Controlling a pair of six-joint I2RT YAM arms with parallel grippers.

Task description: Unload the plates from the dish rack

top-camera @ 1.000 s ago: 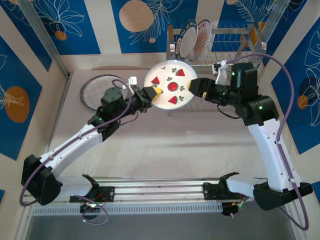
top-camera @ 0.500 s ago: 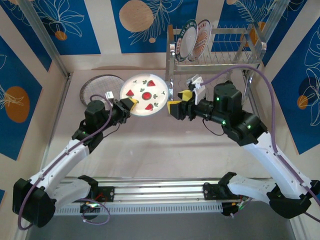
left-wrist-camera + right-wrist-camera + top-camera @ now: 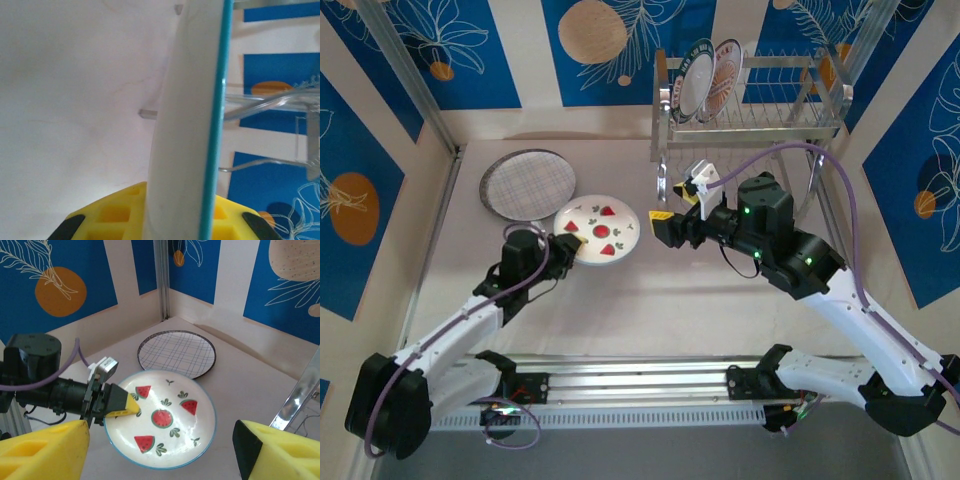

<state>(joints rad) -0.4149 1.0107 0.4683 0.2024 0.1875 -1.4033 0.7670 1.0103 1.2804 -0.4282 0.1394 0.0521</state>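
- Step in hand: setting down the watermelon plate (image 3: 600,229). It is held face up toward the left part of the bench (image 3: 650,300), just on the near side of the grid plate (image 3: 528,183). I cannot tell whether their rims touch.
- The left claw (image 3: 567,244) is clenched on the watermelon plate's near-left rim; in the left wrist view its yellow pads (image 3: 115,215) sit on either side of the plate's edge. Whether the plate rests on the bench cannot be told.
- The right claw (image 3: 665,228) is released and carries nothing. It hangs just off the plate's right rim, pads wide apart.
- Next move, as I judge it: the left claw finishes setting the plate down, lets go and backs off low, without dragging the plate into the grid plate.
- The rack (image 3: 760,110) stands at the far-right corner. Its upper shelf holds a dark-rimmed plate (image 3: 693,88) and a lettered plate (image 3: 723,75), both upright at the left end.
- Those two remain to be unloaded; the right claw is nearer to them.
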